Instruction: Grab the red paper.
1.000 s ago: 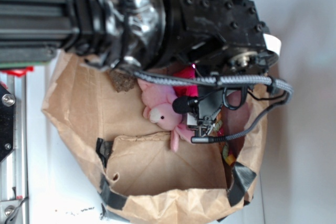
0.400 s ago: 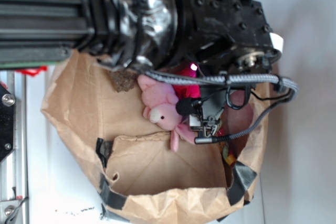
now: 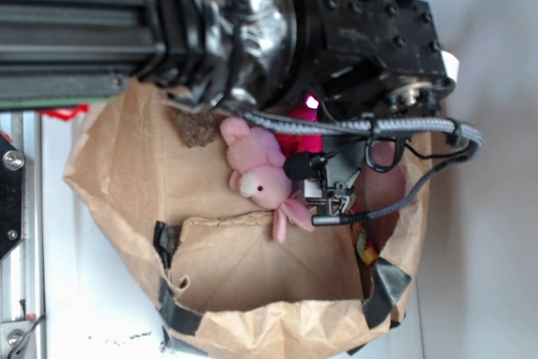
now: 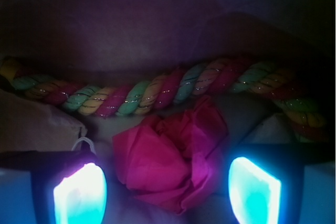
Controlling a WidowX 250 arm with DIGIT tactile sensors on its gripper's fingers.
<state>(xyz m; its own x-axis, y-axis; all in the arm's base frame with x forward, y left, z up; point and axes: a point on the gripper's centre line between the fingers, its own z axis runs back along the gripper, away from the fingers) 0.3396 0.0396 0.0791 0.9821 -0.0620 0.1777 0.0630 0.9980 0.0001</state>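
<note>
The red paper [image 4: 170,153] is a crumpled ball lying on the bag floor, seen in the wrist view between my two glowing fingertips [image 4: 80,195]. My gripper [image 4: 167,192] is open, with a gap on each side of the paper, and neither pad touches it. In the exterior view only a strip of the red paper [image 3: 296,141] shows below the arm, right of the pink plush bunny [image 3: 262,176]. The gripper [image 3: 334,201] itself hangs low inside the brown paper bag [image 3: 134,174].
A red-yellow-green twisted rope [image 4: 157,90] lies just beyond the paper, across the whole wrist view. The bag's walls and taped corners [image 3: 382,287] ring the gripper. A grey cable [image 3: 403,128] loops off the arm. A brown lump [image 3: 198,129] sits at the bag's back.
The arm has shifted slightly right and down into the bag. The bunny and the bag stay where they were.
</note>
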